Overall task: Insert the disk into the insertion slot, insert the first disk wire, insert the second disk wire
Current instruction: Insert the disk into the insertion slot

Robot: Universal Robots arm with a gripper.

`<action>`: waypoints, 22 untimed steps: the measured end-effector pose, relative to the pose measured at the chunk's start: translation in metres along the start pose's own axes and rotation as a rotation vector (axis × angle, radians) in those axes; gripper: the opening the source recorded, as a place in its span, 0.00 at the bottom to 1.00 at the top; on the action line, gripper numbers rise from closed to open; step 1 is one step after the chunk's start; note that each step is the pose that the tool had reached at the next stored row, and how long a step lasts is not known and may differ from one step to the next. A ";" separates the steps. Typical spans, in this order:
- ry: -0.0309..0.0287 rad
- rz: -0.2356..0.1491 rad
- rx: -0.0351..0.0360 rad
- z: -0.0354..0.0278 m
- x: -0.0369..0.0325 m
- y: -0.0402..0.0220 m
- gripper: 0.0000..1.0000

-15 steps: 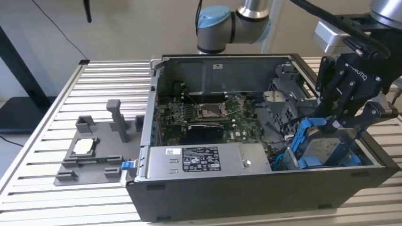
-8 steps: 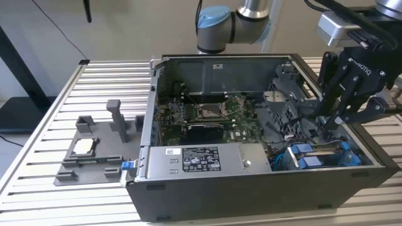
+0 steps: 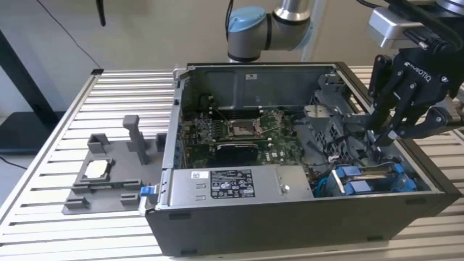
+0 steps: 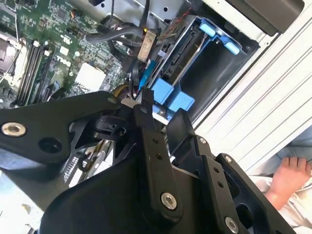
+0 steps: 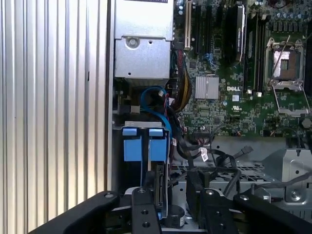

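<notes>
Hovers just above the disk point(image 3: 377, 176) seated in the case point(image 3: 290, 228), fingers point(image 5: 142, 207) parted with nothing gripped, a wire connector point(image 5: 159, 183) lying among the cables beside that disk.

green motherboard point(image 3: 239, 133) in open case point(image 3: 290, 228), grey power supply point(image 3: 232, 185), grey fixture point(image 3: 108, 187) on slatted table point(image 3: 43, 228)

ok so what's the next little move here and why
Probably a short, slow push of the gripper toward the disk, though this is only a judgement. The disk, in its blue carrier, already sits in the insertion slot. A black connector stands at the gripper's tip right beside the disk, seemingly not yet plugged in.
</notes>
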State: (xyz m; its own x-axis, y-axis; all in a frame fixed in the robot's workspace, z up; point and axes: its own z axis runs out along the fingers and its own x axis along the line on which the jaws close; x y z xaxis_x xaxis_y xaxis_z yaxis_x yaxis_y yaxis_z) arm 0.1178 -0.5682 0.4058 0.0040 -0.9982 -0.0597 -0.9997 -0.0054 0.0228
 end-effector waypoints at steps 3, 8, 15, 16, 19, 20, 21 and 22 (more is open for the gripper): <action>-0.0065 -0.001 0.0150 0.0004 -0.0020 0.0010 0.40; -0.0101 -0.007 0.0848 0.0008 -0.0063 0.0018 0.40; -0.0100 -0.012 0.1378 0.0038 -0.0265 0.0017 0.40; -0.0101 -0.013 0.1474 0.0042 -0.0280 0.0017 0.40; -0.0076 -0.022 0.1804 0.0055 -0.0290 0.0016 0.40; -0.0063 -0.025 0.1883 0.0062 -0.0291 0.0016 0.40; -0.0055 -0.028 0.1938 0.0073 -0.0292 0.0016 0.40; -0.0053 -0.031 0.1980 0.0086 -0.0293 0.0015 0.40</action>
State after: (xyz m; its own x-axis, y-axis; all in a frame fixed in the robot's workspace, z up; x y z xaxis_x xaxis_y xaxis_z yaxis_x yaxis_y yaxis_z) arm 0.1159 -0.5384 0.3990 0.0350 -0.9974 -0.0626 -0.9841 -0.0235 -0.1758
